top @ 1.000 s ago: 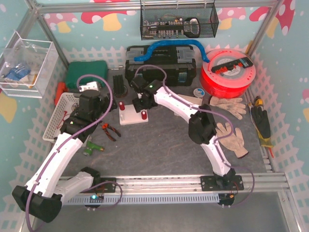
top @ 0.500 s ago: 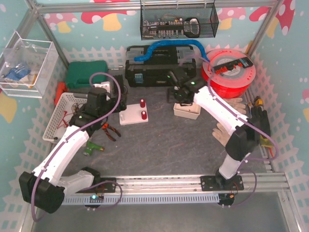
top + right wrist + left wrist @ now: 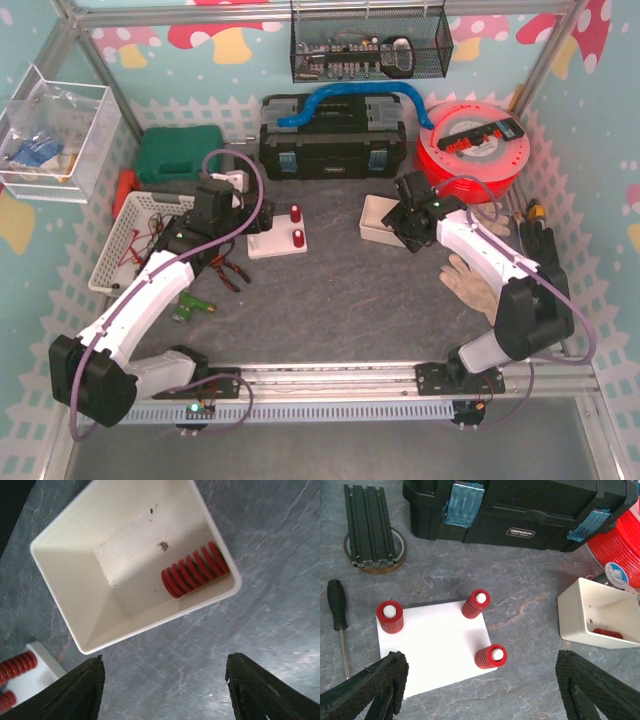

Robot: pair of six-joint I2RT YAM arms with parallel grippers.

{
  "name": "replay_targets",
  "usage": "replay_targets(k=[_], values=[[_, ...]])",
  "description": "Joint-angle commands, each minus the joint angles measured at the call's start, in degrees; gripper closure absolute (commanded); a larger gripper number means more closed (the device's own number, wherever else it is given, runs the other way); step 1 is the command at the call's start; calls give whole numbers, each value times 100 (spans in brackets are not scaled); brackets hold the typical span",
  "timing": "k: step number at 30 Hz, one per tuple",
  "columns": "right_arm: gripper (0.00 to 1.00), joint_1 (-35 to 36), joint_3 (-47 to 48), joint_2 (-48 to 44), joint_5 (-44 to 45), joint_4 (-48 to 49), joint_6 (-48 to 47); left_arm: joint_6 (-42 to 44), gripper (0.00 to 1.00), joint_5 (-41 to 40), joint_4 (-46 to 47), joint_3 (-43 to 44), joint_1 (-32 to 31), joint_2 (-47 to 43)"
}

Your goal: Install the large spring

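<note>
A white plate (image 3: 435, 650) carries three red springs on white pegs: one at its left (image 3: 389, 617), one at the back (image 3: 476, 603), one at the right corner (image 3: 490, 656). My left gripper (image 3: 477, 692) hovers open and empty above the plate's near edge; in the top view it (image 3: 238, 215) is at the plate's (image 3: 275, 243) left. A white bin (image 3: 125, 555) holds one red spring (image 3: 195, 570) lying on its side. My right gripper (image 3: 165, 690) is open and empty, just off the bin's rim; in the top view it (image 3: 408, 222) is at the bin's (image 3: 375, 222) right.
A black toolbox (image 3: 333, 150) stands behind, a red spool (image 3: 470, 150) at the back right, gloves (image 3: 470, 280) on the right. A white basket (image 3: 130, 240) and pliers (image 3: 228, 270) lie left. A screwdriver (image 3: 337, 612) and a black extrusion (image 3: 370, 525) are left of the plate.
My right arm swung right from the plate to over the bin, then drew back to its right side. My left gripper moved closer to the plate.
</note>
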Motion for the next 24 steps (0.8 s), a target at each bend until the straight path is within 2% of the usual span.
replay_targets(k=[1,4,10,19,24], values=[[32,-31,-268,272,-359,861,1212,20,19,79,120,141,-41,-9],[34,-83,-392,405,-190,1129,1425,33,19,39,120,121,-44,-49],[42,-174,-644,732,-442,1605,1802,107,19,-54,116,67,-42,-158],[60,-187,-801,931,-566,1643,1863,169,18,-130,85,39,-42,-187],[67,-187,-808,880,-666,1539,1701,163,17,-172,83,19,-42,-180]])
